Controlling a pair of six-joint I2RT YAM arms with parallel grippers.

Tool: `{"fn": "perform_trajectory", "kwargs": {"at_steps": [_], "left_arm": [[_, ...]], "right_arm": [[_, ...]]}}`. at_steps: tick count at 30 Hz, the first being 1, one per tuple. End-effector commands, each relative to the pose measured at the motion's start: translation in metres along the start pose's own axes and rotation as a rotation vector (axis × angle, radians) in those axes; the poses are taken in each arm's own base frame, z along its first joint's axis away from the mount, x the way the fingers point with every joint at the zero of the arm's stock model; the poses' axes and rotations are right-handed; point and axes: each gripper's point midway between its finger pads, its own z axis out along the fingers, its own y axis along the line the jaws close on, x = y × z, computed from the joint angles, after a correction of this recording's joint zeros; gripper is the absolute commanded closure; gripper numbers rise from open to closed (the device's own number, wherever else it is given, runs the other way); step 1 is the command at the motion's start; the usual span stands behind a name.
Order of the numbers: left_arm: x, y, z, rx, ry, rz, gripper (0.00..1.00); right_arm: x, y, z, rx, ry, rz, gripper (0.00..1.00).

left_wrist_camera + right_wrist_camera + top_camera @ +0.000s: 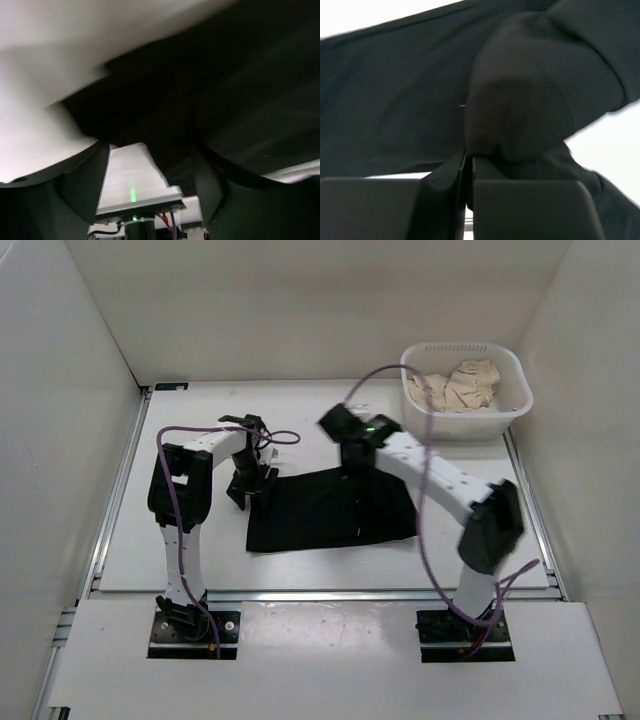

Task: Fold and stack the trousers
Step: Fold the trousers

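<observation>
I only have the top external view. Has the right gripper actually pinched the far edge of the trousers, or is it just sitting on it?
Observer: Pinched. The right wrist view shows the right gripper with fingers shut together and a bunch of the trousers caught at their tips.
Operator: And the left one?
Observer: The left gripper is open, fingers spread wide, black cloth right ahead of them.
Operator: Touching it?
Observer: Unclear; that view is blurred. Cloth fills most of it, bare table at the left and between the fingers.
</observation>
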Motion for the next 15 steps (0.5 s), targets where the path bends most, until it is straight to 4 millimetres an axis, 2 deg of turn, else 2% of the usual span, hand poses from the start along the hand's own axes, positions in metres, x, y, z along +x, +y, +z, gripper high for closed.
{"fn": "perform_trajectory", "kwargs": {"at_steps": [1, 2, 3, 4, 5, 6, 7, 9, 10, 11, 12, 15], "left_arm": [[-0.003, -0.022, 0.0, 0.13, 0.02, -0.004, 0.25], [-0.001, -0.021, 0.01, 0.13, 0.05, -0.01, 0.3], [0.001, -0.021, 0.014, 0.13, 0.062, -0.012, 0.43], [0.001, -0.022, 0.016, 0.142, 0.071, -0.014, 0.52], [0.001, -0.022, 0.021, 0.142, 0.076, -0.015, 0.62], [0.0, -0.024, 0.021, 0.156, 0.076, -0.016, 0.73], [-0.002, -0.026, 0.023, 0.168, 0.079, -0.017, 0.86], [-0.001, -0.027, 0.026, 0.177, 0.088, -0.019, 0.86], [-0.001, -0.03, 0.025, 0.191, 0.088, -0.02, 0.86], [-0.005, -0.03, 0.023, 0.191, 0.077, -0.018, 0.86], [-0.005, -0.03, 0.023, 0.191, 0.077, -0.018, 0.86], [-0.011, -0.03, 0.02, 0.191, 0.058, -0.013, 0.86]], "right_arm": [[0.025, 0.084, -0.009, -0.069, 0.056, -0.154, 1.0], [-0.011, 0.123, -0.038, -0.183, -0.037, -0.158, 1.0], [-0.006, 0.153, -0.018, -0.192, -0.01, -0.212, 1.0], [-0.003, 0.175, -0.025, -0.228, -0.01, -0.257, 1.0], [0.006, 0.2, -0.006, -0.277, 0.04, -0.304, 1.0], [-0.004, 0.224, -0.026, -0.377, 0.008, -0.304, 1.0], [-0.005, 0.244, -0.024, -0.454, -0.004, -0.303, 1.0], [-0.001, 0.262, -0.026, -0.562, -0.01, -0.353, 1.0], [0.018, 0.27, -0.021, -0.609, 0.029, -0.391, 1.0], [0.01, 0.28, -0.026, -0.657, -0.016, -0.393, 1.0], [0.009, 0.282, -0.027, -0.675, -0.03, -0.421, 1.0], [0.028, 0.3, -0.016, -0.732, 0.03, -0.468, 1.0]]}}
